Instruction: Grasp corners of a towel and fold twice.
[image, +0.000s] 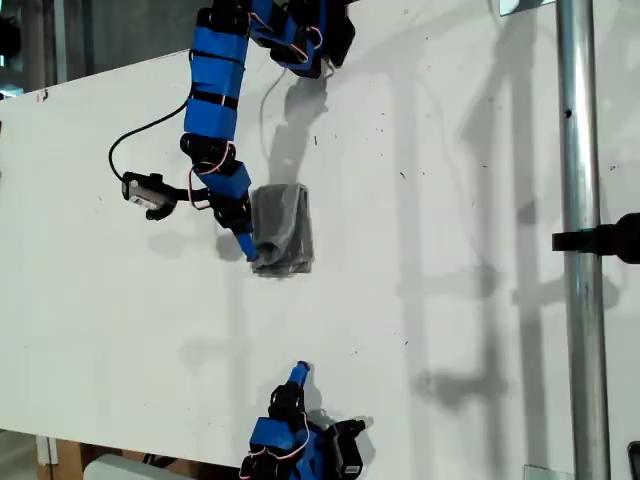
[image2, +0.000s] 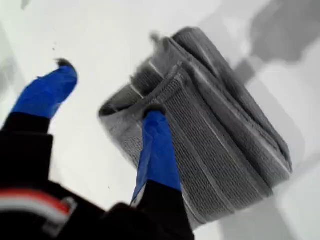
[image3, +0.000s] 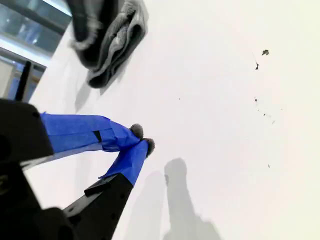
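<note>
1. The grey striped soft-fabric towel (image: 281, 236) is seen already folded into a small thick block, lying just left of centre in the exterior view on the white bench (image: 450, 300).
2. The fold appears complete; the step in hand is judged to be the release, best done by lifting straight away so the stacked layers are not dragged open.
3. My first end effector (image2: 107, 97) is spread wide: one blue-taped finger (image2: 157, 147) hovers above the towel's top layer, the other is off the cloth. Nothing is gripped.
4. My second end effector (image3: 142, 138), at the exterior view's lower centre, is clenched on nothing, well apart from the towel.
</note>
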